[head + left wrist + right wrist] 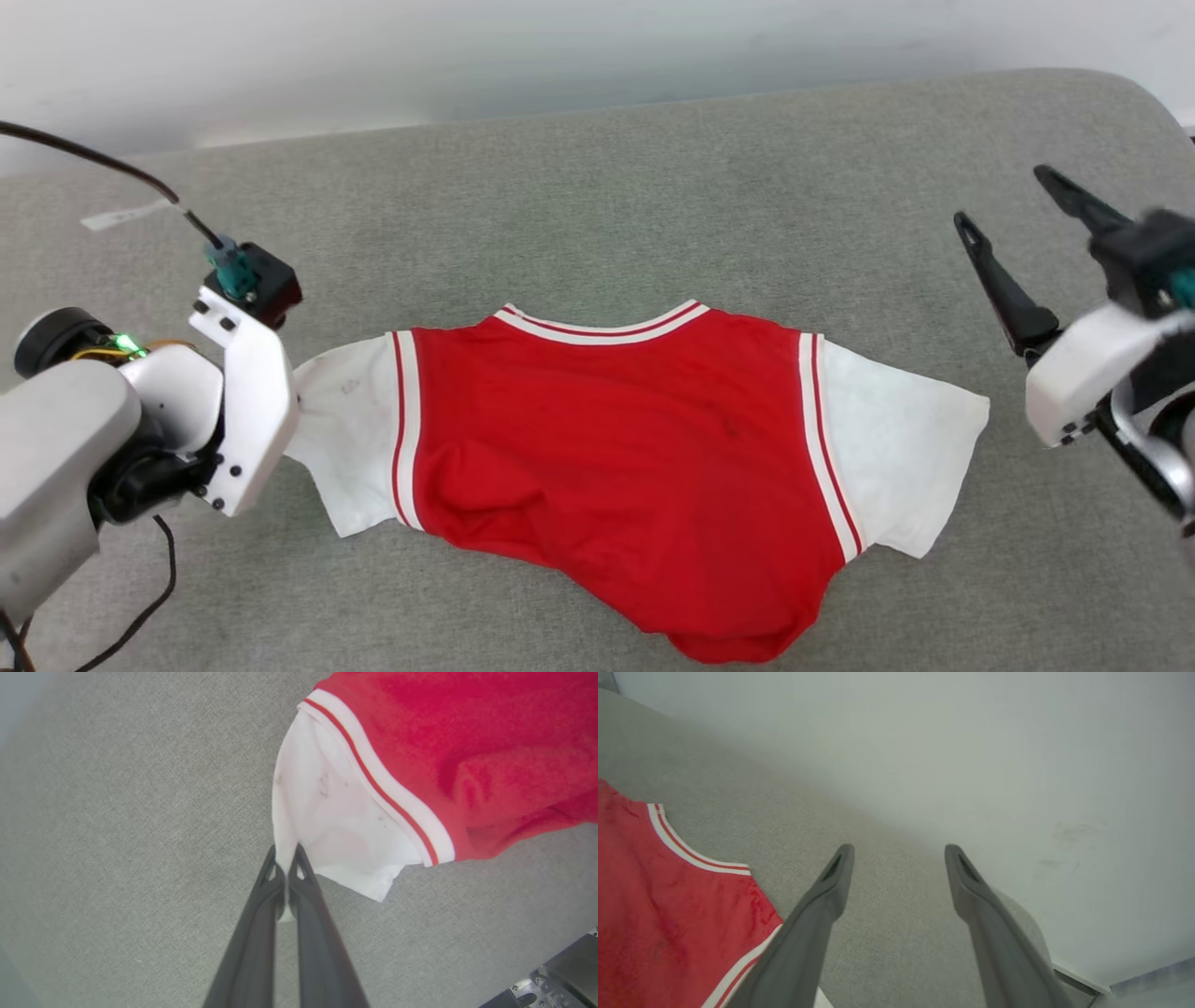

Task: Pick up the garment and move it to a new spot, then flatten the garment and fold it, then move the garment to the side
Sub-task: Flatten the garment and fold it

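The grey cloth surface (597,187) bears the shirt (635,429), spread across its middle with the plain side up and the near hem bunched, so flattening looks unfinished. The left sleeve (336,821) tents toward the left gripper (285,856), which is closed on its edge, likely to pull it straight. The right gripper (900,854) hangs open at the far right, holding nothing.

One garment (635,439): red body, white short sleeves, red-and-white stripe trim at neckline and shoulder seams. It lies spread on a grey fabric-covered bench (597,187), lower hem bunched. Left arm (140,429): white wrist housing at the near sleeve's edge, black cable (93,159) attached. Right end effector (1001,196): dark fingers (1004,289) spread apart, clear of the other sleeve. Pale wall (467,56) behind.
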### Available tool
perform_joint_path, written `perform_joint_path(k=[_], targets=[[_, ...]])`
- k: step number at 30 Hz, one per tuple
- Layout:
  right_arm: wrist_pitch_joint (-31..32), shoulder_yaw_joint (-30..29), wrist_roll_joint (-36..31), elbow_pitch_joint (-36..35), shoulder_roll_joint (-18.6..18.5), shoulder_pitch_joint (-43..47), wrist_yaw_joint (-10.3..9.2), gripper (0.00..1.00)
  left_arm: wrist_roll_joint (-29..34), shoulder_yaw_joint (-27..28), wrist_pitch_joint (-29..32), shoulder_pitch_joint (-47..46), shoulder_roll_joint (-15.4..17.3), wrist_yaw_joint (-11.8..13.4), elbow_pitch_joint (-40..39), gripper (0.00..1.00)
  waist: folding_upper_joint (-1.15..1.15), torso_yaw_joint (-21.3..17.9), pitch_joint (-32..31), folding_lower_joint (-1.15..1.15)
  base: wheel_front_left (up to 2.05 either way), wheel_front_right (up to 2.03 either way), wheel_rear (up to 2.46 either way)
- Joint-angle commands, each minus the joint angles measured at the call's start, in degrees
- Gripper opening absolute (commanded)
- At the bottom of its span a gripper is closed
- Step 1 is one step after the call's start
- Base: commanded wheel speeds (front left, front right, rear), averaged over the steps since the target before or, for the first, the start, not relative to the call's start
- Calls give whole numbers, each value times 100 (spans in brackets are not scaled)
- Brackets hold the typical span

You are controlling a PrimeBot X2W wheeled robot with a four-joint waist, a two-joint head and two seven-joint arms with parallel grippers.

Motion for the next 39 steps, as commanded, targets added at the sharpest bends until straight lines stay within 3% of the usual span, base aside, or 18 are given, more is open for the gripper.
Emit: perform_joint_path(k=[1, 8, 13, 18, 23, 29, 30, 31, 39], targets=[[642, 427, 525, 39, -382, -293, -5, 100, 58, -14, -24, 90, 11, 40, -88, 0, 0, 40, -8, 0, 0, 0, 0], [3259, 2051, 2519, 48, -1746, -1184, -6, 100, 186, -3, -59, -69, 2, 53, -308, 0, 0, 155, 194, 0, 0, 0, 0], [4427, 2586, 3543, 403, -2182, -1573, -6, 100, 281, 77, -111, -267, -68, 35, -400, 0, 0, 288, 450, 0, 0, 0, 0], [4903, 2780, 4089, 935, -2092, -1732, -5, 100, 378, 147, -148, -483, -105, 16, -457, 0, 0, 415, 770, 0, 0, 0, 0], [4788, 2847, 4256, 1338, -1848, -1726, -5, 100, 459, 165, -156, -612, -140, -21, -502, 0, 0, 488, 996, 0, 0, 0, 0], [4499, 3368, 4368, 1624, -1447, -1442, -4, 100, 495, 159, -206, -673, -185, -69, -450, 0, 0, 548, 1165, 0, 0, 0, 0], [4389, 3411, 4373, 1639, -1401, -1457, -4, 67, 493, 155, -218, -662, -185, -79, -426, 0, 0, 539, 1162, 0, 0, 0, 0], [4272, 3450, 4375, 1656, -1369, -1495, -4, 0, 491, 148, -232, -638, -188, -84, -393, 0, 0, 529, 1142, 0, 0, 0, 0], [3384, 3498, 4484, 1571, -1618, -1986, -3, 0, 453, 156, -493, -475, -191, -136, -212, 0, 0, 441, 643, 0, 0, 0, 0]])
